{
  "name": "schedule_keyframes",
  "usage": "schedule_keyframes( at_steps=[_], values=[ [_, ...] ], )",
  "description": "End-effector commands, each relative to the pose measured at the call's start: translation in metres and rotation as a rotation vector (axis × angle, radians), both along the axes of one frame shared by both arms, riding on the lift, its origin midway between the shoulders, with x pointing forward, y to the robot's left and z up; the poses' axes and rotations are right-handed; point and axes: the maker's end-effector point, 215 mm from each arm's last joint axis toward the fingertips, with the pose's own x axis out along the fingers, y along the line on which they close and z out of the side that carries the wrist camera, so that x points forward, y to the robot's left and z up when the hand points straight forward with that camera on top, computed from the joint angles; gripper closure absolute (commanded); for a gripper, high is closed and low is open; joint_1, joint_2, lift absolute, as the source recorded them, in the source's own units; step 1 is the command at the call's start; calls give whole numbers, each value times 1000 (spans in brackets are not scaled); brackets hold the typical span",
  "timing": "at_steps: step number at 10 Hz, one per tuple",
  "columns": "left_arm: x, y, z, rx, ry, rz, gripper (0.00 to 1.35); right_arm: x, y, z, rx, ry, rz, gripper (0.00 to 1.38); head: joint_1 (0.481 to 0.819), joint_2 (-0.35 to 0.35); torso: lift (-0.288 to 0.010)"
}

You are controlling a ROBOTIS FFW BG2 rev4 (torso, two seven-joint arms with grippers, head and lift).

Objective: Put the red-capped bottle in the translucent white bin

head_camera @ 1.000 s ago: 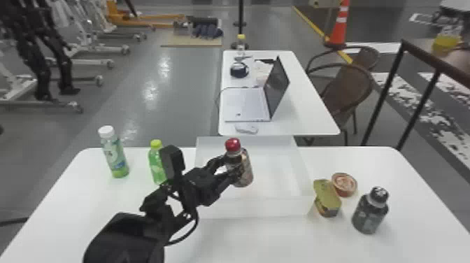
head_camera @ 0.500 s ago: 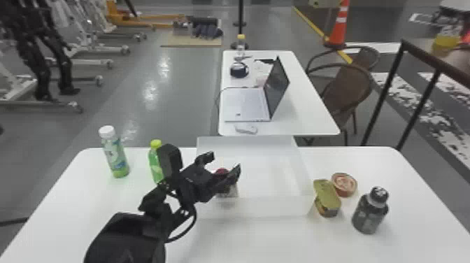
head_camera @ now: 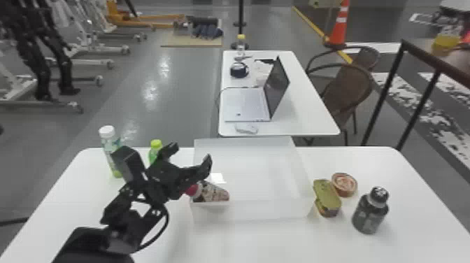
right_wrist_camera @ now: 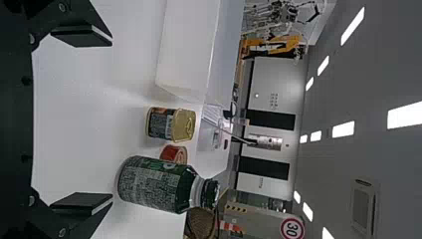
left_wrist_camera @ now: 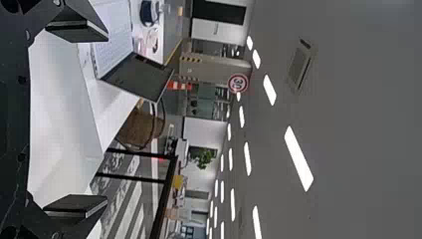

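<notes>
The left gripper, spread and empty, hangs in the head view above the red-capped bottle, which lies inside the translucent white bin. In the left wrist view, its fingers stand apart. In the right wrist view, the right gripper is spread.

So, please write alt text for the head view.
The red-capped bottle lies tipped over in the translucent bin, by the open left gripper. A white-capped bottle and a green-capped bottle stand at left; cans and a dark bottle at right.
</notes>
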Motion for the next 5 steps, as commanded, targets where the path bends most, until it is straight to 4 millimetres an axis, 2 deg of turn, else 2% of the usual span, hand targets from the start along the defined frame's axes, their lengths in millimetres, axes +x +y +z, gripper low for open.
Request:
schedule_keyframes(
  at_steps=[1,2,3,5],
  values=[
    [-25,51,-5,5,6,94,148,0,-1,2,0,-4,-4,182,549,0,-100],
    [-39,81,-18,10,27,159,148,-1,-3,3,-2,-5,-17,182,549,0,-100],
    [-49,102,-30,28,46,200,148,-1,-4,3,-2,-6,-22,182,549,0,-100],
    [-72,127,-52,49,73,262,148,1,-7,6,-3,-14,-32,182,549,0,-100]
  ],
)
